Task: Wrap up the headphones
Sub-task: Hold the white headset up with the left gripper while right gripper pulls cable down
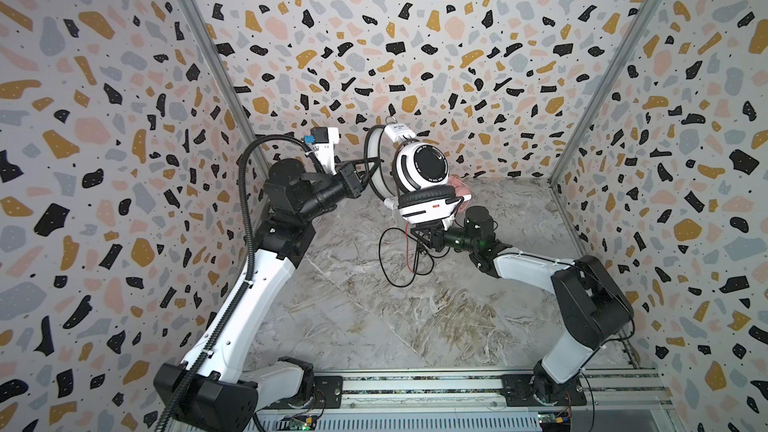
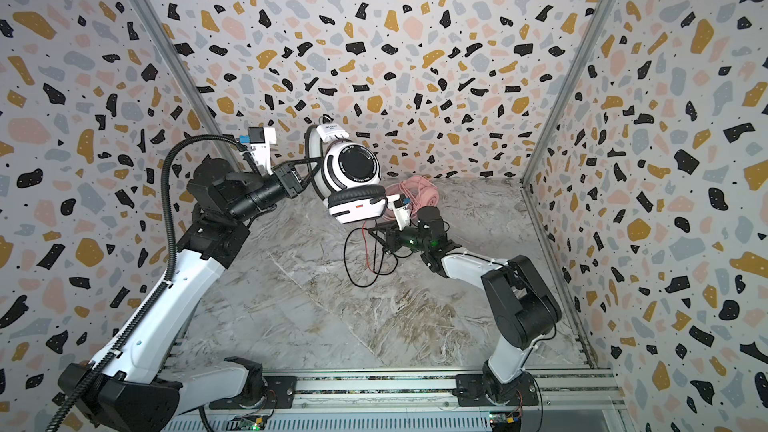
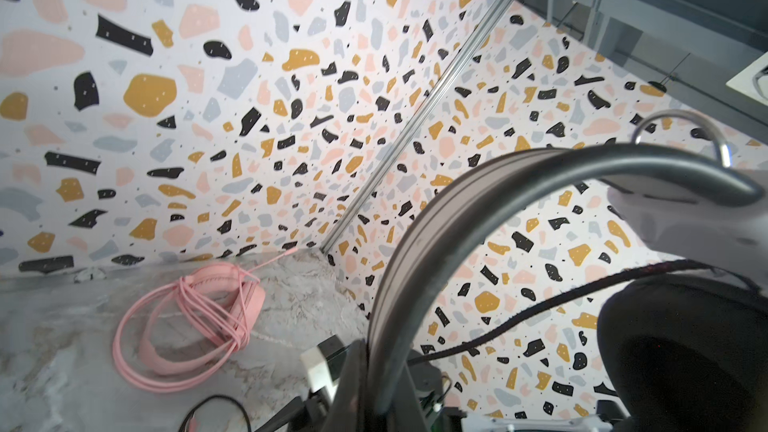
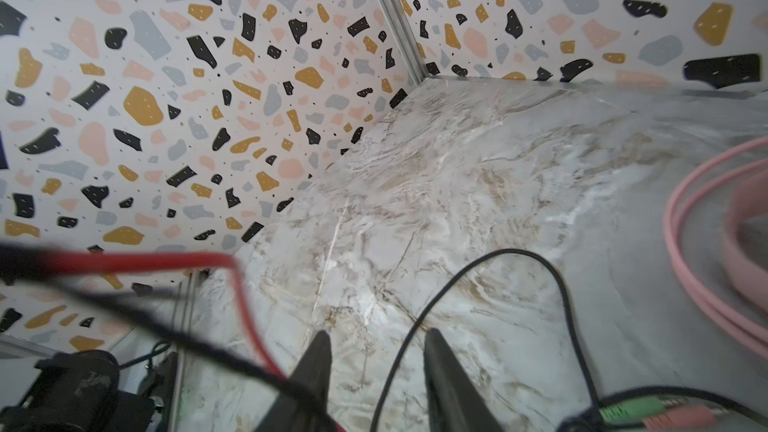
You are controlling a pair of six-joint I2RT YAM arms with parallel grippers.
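Top views, both: found the white headset (image 1: 419, 168) lifted clear of the marble table (image 1: 353, 317), toward the back wall, one black-faced cup turned to the camera and the other cup lying flat beneath it, black pad uppermost. Saw the left gripper (image 1: 371, 174) reaching in from the left and pressed together on the headband (image 1: 371, 147), carrying the whole set in the air. Noted the right gripper (image 1: 415, 236) low under the flat cup, pointing left, close to the hanging leads. Traced a black cable (image 1: 398, 285) down from the headset into a loose loop on the table, with a thin red lead (image 1: 409, 253) dropping alongside it.

Right wrist view: caught the right gripper (image 4: 376, 367) spread, both dark fingers (image 4: 316, 367) apart over the marble, pinching nothing. Followed the black cable (image 4: 511, 251) arching up between those fingers without touching either. Saw the red lead (image 4: 145, 261), blurred, crossing close to the lens, and a green plug (image 4: 623, 411) beside a pink plug (image 4: 681, 416) at the frame's edge.

Left wrist view: looked along the dark curve of the headband (image 3: 415, 263), clamped at the gripper, with a black ear pad (image 3: 685, 347) close by. Spotted the pink headset (image 3: 195, 317) lying on the table near the back wall, its pink cable coiled round it in loops, well apart from both grippers. Glimpsed the same pink headset (image 2: 415, 197) in a top view, just behind the white one.
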